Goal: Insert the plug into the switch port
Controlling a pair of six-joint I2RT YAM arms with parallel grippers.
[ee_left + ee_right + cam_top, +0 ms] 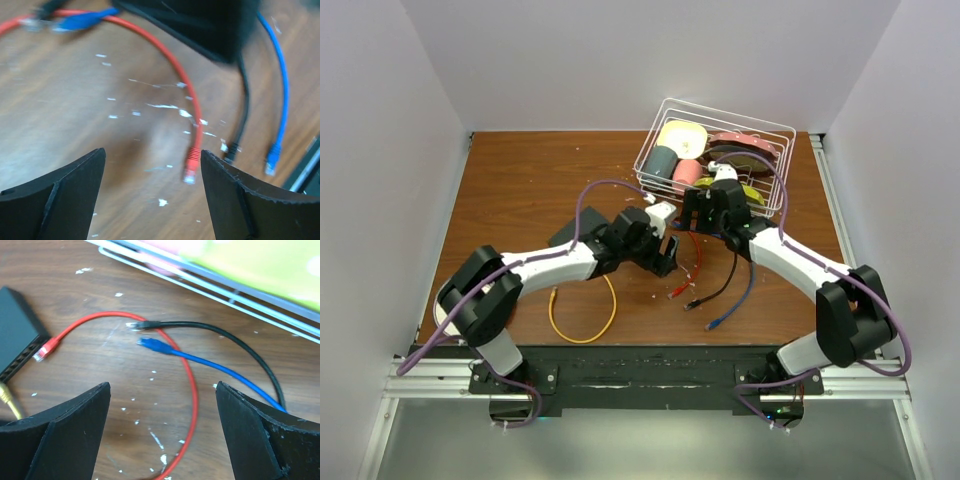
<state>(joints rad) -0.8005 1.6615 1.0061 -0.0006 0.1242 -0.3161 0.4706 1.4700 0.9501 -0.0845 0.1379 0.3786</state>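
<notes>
The black switch point(14, 334) lies at the left of the right wrist view, its socket row facing down-right; in the top view it is partly hidden under my left arm point(567, 234). A red cable point(192, 390) has one plug point(43, 351) lying just off the sockets and its other plug point(190, 169) between my left fingers' view. My left gripper point(152, 152) is open and empty above the table, the red plug near its right finger. My right gripper point(163, 387) is open and empty above the red cable's loop.
A black cable point(235, 342) and a blue cable point(210, 365) lie beside the red one. A yellow cable point(582, 318) loops near the front and its end shows by the switch point(8, 401). A white wire basket point(720, 150) of dishes stands at the back right.
</notes>
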